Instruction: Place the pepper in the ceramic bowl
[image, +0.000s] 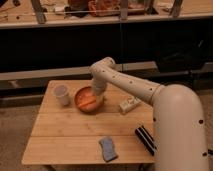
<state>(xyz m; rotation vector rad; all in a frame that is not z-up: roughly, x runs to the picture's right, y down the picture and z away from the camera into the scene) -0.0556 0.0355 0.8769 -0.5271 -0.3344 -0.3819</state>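
We see the gripper (98, 93) over the far side of the ceramic bowl (78, 100), its fingers closed. The pepper (89, 102) is at the bowl, by the gripper; whether the two are in contact is unclear. A white cup (61, 94) stands just left of the bowl and a white block (129, 104) near its right. A blue-grey sponge (107, 148) and a dark bar (145, 138) lie towards the front of the wooden table (65, 131).

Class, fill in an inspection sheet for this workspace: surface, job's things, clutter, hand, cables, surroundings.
Surface: wooden slatted table, level.
Job's things: pepper by the gripper, at the ceramic bowl.
Clutter: white cup beside the bowl; white block on its other side; blue-grey sponge and black object near the front edge.
Hand: shut, over the bowl's arm side; contact with pepper unclear.
Cables: nothing seen.
Surroundings: dark counter behind the table.
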